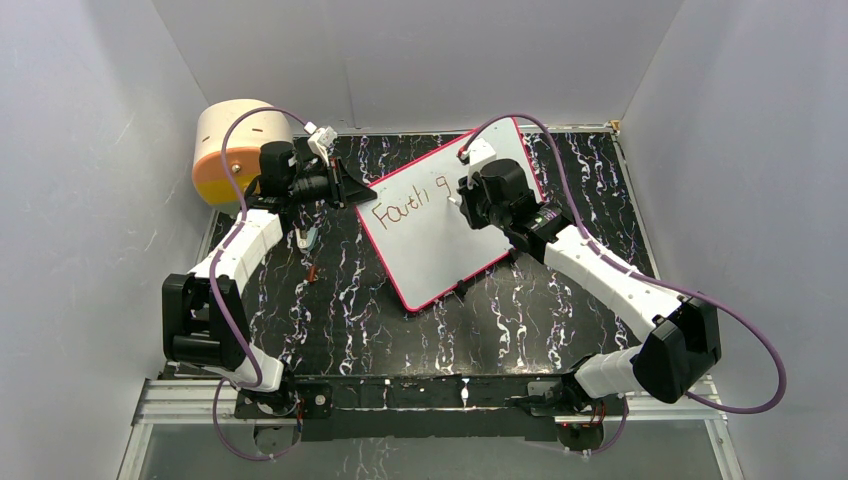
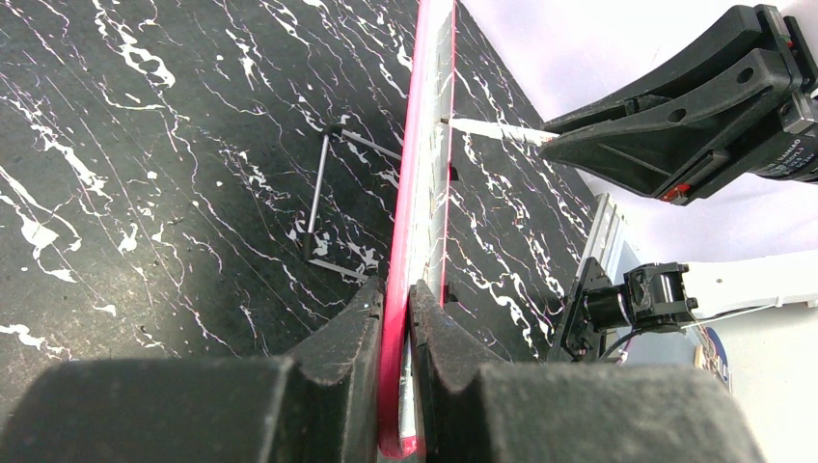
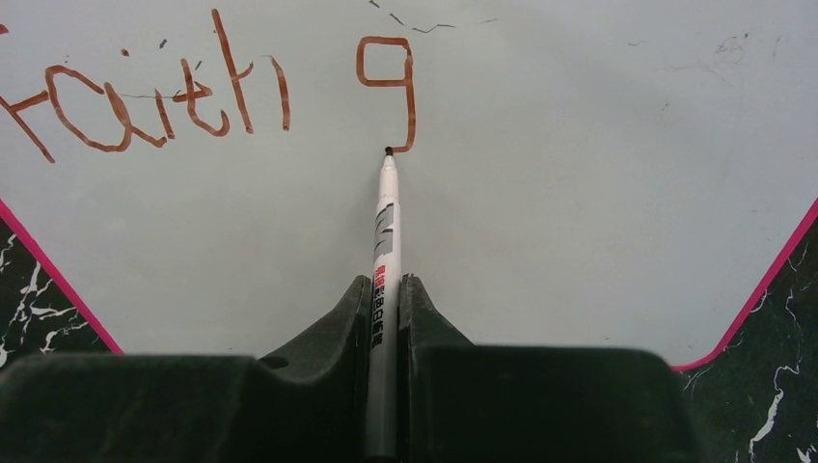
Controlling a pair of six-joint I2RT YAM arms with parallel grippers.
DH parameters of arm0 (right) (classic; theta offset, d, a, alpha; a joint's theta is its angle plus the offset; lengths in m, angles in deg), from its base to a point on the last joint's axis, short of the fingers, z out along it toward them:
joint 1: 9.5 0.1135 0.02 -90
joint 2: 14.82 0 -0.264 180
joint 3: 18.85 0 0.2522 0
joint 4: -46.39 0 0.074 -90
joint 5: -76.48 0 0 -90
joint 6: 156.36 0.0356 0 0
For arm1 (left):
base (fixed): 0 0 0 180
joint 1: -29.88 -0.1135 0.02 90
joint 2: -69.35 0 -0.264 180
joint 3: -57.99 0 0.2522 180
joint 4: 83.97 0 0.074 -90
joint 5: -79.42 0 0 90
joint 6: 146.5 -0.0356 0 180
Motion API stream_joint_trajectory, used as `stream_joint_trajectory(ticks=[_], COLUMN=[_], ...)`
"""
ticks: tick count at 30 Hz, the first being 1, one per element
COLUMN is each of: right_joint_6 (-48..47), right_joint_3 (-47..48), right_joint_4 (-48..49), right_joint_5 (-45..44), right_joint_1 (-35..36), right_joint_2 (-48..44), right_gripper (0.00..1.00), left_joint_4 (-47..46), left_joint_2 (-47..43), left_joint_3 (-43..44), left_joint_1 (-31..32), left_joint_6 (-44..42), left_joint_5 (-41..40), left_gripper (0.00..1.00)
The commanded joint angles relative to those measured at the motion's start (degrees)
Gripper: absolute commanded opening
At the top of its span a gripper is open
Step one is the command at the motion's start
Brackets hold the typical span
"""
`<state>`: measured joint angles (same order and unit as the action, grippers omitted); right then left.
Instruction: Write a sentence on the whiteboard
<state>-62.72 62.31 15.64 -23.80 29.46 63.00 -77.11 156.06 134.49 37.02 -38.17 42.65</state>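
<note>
Whiteboard stands propped up toward the table's far edge, about midway along it, with its left rim pinched in the closed left gripper. The right gripper is clamped tight on a marker, whose tip touches the board at the tail of the "g". The sentence reads only "Faith g", so I'd say the writing is at an early stage. Next the tip must hop right for a "u", pressing lightly.
</note>
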Motion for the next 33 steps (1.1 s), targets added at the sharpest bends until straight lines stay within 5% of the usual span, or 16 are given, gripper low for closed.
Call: stream_joint_trajectory(ticks=[1, 33], right_joint_6=[0.1, 0.2], right_joint_3=[2.2, -0.5], right_joint_4=[2.1, 8.8], right_joint_5=[3.6, -4.4], right_joint_1=[0.0, -0.9], right_joint_2=[-0.3, -5.7], right_gripper=[0.0, 0.0], left_joint_4=[5.4, 6.5], left_joint_2=[2.1, 1.7], left_joint_3=[-0.1, 0.3], left_joint_1=[1.5, 1.6], left_joint_6=[-3.0, -3.8], left_joint_5=[-4.1, -4.6], left_gripper=[0.0, 0.0])
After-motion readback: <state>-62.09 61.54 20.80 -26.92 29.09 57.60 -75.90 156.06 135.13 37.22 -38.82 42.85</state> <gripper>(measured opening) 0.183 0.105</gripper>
